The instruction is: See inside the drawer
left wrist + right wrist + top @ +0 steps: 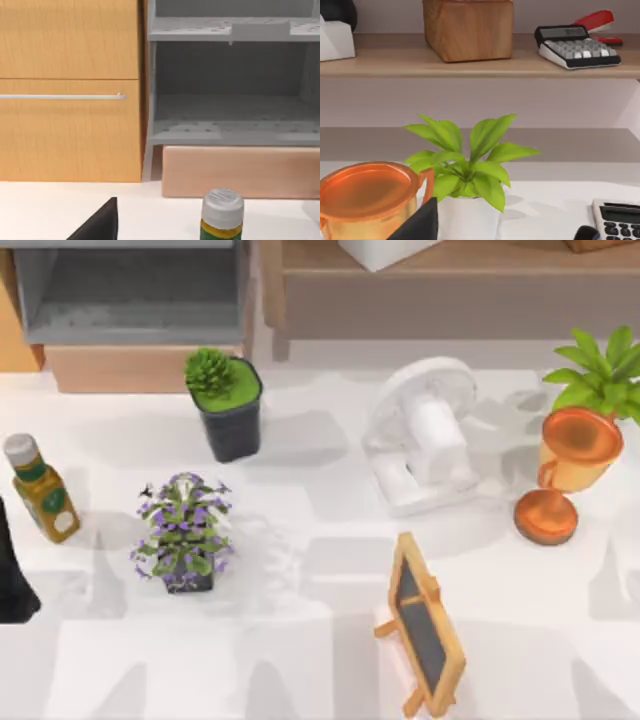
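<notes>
At table's far left edge, open drawer [130, 300], white table [320, 640] with bottle before it; fingers' state untellable.

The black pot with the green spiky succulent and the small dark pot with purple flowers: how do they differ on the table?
The black pot with the green spiky succulent is larger, with a low plant that leaves its walls in plain sight; the small dark pot with purple flowers is nearly hidden under a spreading bloom. The succulent pot stands close in front of the grey shelf unit's light tan base; the flower pot stands nearer the table's middle. Both are upright, dark, and on the top view's left half.
</notes>
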Controlling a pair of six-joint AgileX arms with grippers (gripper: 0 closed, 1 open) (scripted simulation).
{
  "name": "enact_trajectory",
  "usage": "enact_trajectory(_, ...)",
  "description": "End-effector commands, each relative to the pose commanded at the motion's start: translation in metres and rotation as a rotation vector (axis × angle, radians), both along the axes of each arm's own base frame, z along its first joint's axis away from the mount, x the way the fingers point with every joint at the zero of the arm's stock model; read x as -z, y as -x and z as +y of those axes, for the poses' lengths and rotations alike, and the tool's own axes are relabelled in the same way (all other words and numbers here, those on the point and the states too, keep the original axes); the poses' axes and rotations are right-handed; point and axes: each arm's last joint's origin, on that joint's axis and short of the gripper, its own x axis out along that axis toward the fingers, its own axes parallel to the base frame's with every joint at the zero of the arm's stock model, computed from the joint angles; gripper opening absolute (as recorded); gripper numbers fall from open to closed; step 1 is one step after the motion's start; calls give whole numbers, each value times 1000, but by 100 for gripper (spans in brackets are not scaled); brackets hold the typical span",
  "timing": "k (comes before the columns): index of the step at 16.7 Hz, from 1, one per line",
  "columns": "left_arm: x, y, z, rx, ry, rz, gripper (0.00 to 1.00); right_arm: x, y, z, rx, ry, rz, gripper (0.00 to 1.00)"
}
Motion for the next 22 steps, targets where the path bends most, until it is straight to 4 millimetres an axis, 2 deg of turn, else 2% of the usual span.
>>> enact_trajectory(2,-1,0,0,0,0,-1,100,0,0,0,0,0,0,100)
enact_trajectory(4,-10,0,-2,-2,-1,-16,100,0,0,0,0,0,0,100)
enact_trajectory(7,-41,-4,-8,-4,3,-44,100,0,0,0,0,0,0,100)
enact_trajectory(10,-77,-21,-21,-1,10,-43,100,0,0,0,0,0,0,100)
enact_trajectory(15,-125,-70,-66,2,7,-13,100,0,0,0,0,0,0,100)
enact_trajectory(19,-140,-104,-110,2,-1,3,100,0,0,0,0,0,0,100)
enact_trajectory(22,-145,-114,-130,0,0,1,100,0,0,0,0,0,0,100)
